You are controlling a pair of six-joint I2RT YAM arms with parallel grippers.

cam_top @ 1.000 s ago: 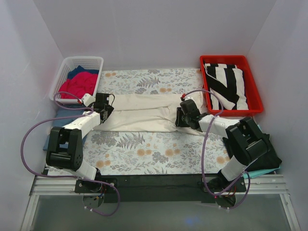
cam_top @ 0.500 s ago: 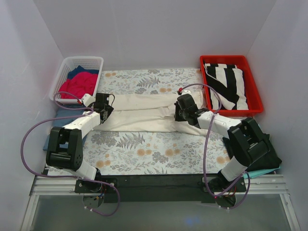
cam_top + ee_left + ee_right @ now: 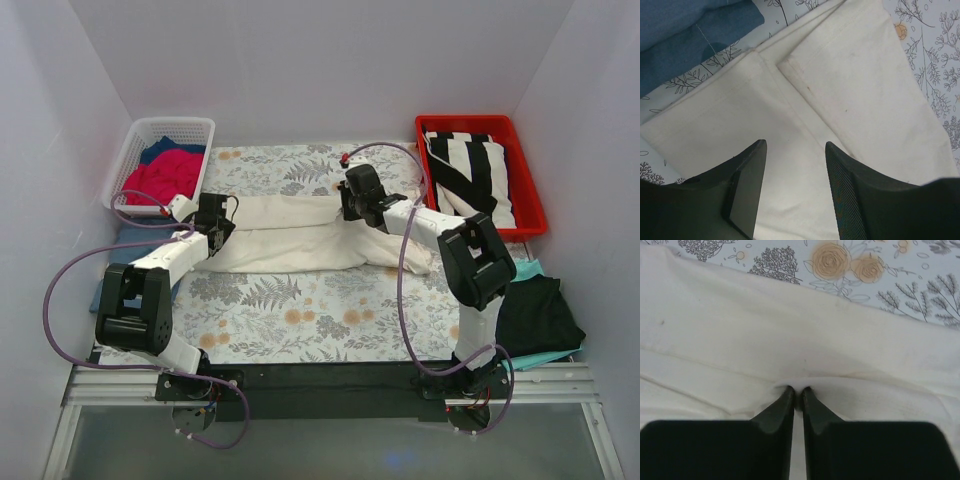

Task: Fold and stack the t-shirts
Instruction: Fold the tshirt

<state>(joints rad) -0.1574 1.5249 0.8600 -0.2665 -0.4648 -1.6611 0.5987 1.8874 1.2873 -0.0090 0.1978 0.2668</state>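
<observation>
Top external view had the cream t-shirt [image 3: 290,235] lying folded lengthwise across the worktop [image 3: 300,310], nearer its far edge, with the left gripper [image 3: 215,225] over its left end and the right gripper [image 3: 352,200] on its far edge near the middle. Only the wrist views settled the grips: right wrist showed jaws pinched tight on a small ridge of cream cloth, left wrist showed jaws spread wide above the hem, holding nothing. Looked light and floppy to me, so I'd grab hemmed corners through all layers or it'd sag and come unfolded.
</observation>
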